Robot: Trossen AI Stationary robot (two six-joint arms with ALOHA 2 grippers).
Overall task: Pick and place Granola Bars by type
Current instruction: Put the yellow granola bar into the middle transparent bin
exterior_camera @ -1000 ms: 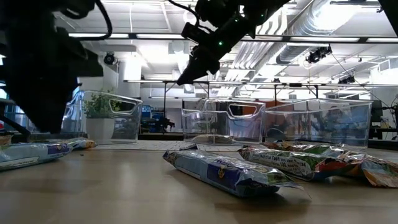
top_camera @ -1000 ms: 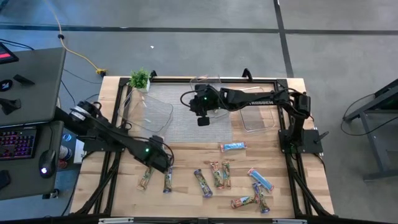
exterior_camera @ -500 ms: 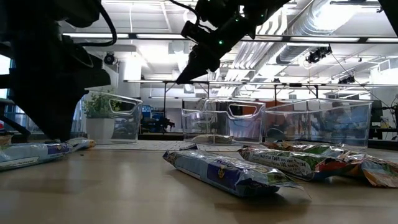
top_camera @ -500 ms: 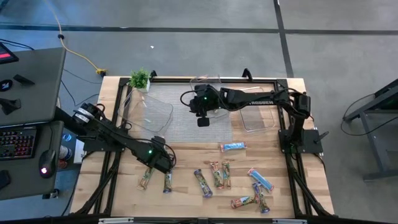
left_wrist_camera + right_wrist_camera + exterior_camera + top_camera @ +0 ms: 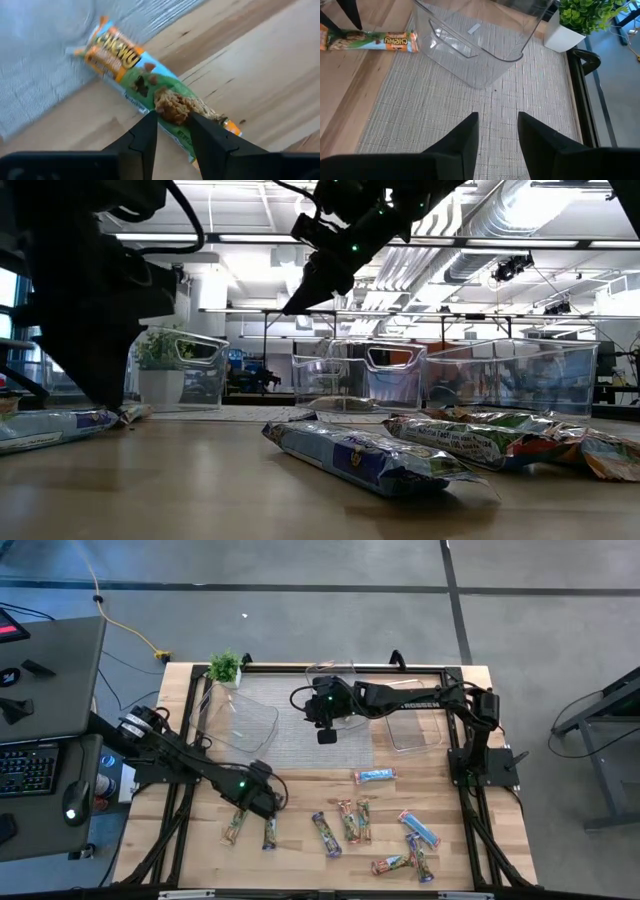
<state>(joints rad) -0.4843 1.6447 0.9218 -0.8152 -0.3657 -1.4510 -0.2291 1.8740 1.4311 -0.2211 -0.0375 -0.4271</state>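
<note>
While the left gripper (image 5: 262, 802) hangs low over the wooden table (image 5: 300, 860) at its front left, its two dark fingers (image 5: 145, 137) stand spread on either side of a green "Chewy" granola bar (image 5: 150, 92), not yet pinching it; the wrist view shows the bar lying flat on the wood with one end touching the edge of the grey woven mat (image 5: 300, 725). From above, two more bars (image 5: 252, 830) lie just in front of that gripper, and the rest of the Granola Bars (image 5: 375, 825) are scattered over the front middle and right of the table, one light blue bar (image 5: 374, 776) apart near the mat's corner. Behind, a clear tub (image 5: 245, 712) rests on the left of the mat and another tub (image 5: 415, 730) sits to the right. The right gripper (image 5: 327, 730) hovers above the mat's middle, fingers (image 5: 465, 135) parted and holding nothing. The risk, as I judge it, lies in the grasp: the fingers bracket only one end of a slick wrapper, so closing there could let the bar pivot, droop or slip free on the lift. Descending too far could also press the tips into the wood.
</note>
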